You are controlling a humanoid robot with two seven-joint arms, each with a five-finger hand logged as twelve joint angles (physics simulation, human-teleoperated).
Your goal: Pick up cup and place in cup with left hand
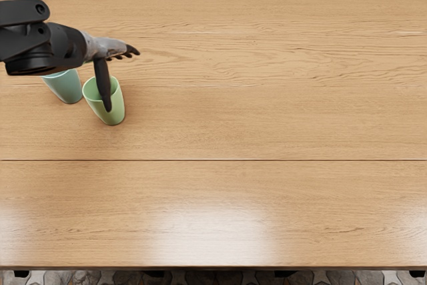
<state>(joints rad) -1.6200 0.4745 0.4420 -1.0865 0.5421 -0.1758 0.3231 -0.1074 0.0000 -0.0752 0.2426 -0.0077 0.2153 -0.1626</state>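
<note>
Two plastic-looking cups stand upright in the upper left of the frame: a pale green, smooth, tapering cup (116,108) and, just left of it, a blue-green, tapering cup (67,89), whose rim my black forearm (63,46) partly covers. I bring my grey-and-black left hand (109,47) in from the left edge, palm region above the pair, I judge because a grasp from over the rim would leave the sides free for nesting. My dark fingers (132,51) reach out to the right, wide of my long black thumb (101,79), and I grip nothing. That thumb points down across the green cup's mouth; whether it dips inside or hangs in front, I cannot tell. Their closeness should make the transfer short, though I could knock one against the other. The green one looks glossy and thin-walled, lighter at the lip, deeper green within, narrowing to a rounded foot on the light brown wooden table (253,125); its neighbour has a similar taper.
</note>
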